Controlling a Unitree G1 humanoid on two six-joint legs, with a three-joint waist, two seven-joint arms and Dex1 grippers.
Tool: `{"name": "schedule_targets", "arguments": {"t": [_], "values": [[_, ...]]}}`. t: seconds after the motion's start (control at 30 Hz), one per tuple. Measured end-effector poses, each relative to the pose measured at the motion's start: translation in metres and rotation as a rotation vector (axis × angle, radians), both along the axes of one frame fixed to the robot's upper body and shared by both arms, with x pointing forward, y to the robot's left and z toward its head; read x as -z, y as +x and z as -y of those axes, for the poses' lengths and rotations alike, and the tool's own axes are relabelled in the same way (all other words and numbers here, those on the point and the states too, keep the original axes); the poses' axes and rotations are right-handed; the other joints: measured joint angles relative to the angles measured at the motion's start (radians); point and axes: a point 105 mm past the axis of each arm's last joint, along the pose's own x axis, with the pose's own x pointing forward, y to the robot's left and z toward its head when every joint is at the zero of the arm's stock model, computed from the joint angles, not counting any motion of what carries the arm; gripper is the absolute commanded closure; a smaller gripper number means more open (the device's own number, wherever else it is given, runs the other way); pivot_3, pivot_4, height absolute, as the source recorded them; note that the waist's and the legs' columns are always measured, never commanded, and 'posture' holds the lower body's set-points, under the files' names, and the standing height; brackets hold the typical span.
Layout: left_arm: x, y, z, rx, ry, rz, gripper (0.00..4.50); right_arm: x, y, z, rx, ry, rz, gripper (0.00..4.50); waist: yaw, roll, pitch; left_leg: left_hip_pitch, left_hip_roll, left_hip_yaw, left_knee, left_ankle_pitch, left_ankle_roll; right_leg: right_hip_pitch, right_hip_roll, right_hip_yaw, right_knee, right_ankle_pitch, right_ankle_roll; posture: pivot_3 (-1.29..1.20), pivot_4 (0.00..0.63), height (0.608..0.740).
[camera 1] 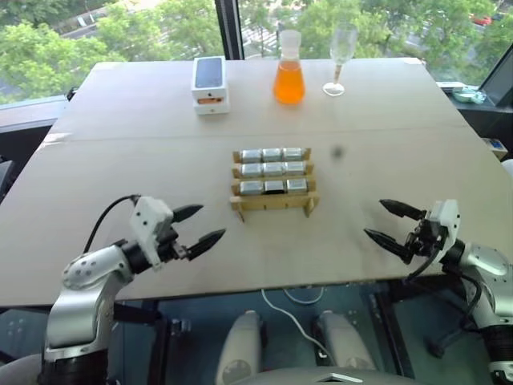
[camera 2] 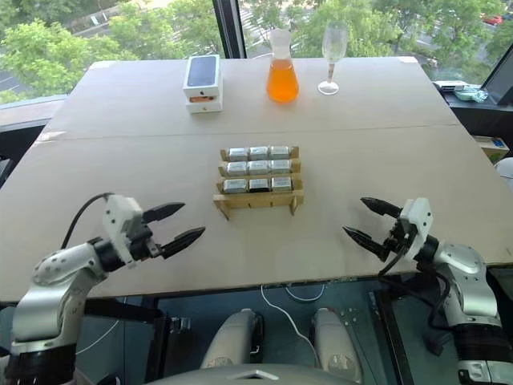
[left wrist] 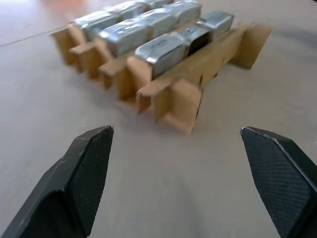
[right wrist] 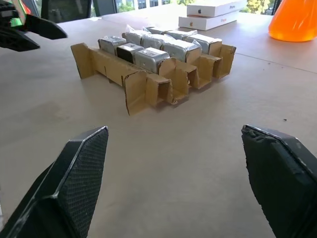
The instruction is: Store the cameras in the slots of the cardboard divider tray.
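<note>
Cameras (camera 1: 273, 170) are sitting three to a row in every slot of the cardboard divider tray (camera 1: 272, 201) mid-table, so the left gripper (camera 1: 198, 227) and right gripper (camera 1: 391, 222) are hovering near, fingers apart, holding nothing.

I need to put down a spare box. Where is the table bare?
Bare: the table left of the cardboard divider tray, the stretch to its right, and the near strip between the left gripper and right gripper. Crowded: the far edge with phone box, orange flask, glass.
</note>
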Motion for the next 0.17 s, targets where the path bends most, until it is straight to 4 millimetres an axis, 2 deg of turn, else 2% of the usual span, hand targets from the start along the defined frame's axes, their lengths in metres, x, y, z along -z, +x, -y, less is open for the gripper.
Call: {"name": "schedule_targets", "arguments": {"t": [0.17], "values": [[0.0049, -0.0054, 0.0003, -0.025, 0.017, 0.015, 0.27, 0.0046, 0.0027, 0.0033, -0.004, -0.006, -0.012, 0.22, 0.000, 0.000, 0.000, -0.001, 0.000, 0.001, -0.001, 0.000, 0.000, 0.000, 0.000, 0.000, -0.001, 0.002, -0.003, 0.00, 0.150, 0.740]]}}
